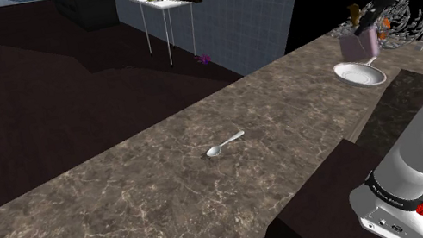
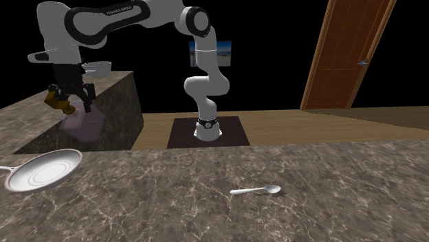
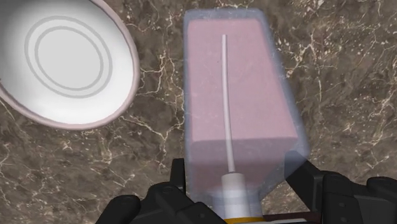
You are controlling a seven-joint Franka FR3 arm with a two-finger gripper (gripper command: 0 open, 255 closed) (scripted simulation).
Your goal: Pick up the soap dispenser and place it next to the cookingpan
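Pink translucent box-shaped soap dispenser (image 3: 235, 95) sits directly under the black gripper (image 3: 242, 194), fingers clamped on its top to carry it. Round white pan (image 3: 63, 57) lies just beside on the brown marbled table (image 3: 159, 146), so it looks ready for set-down.

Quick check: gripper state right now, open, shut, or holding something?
The gripper is closed on the pink soap dispenser, clasping it at its top end.
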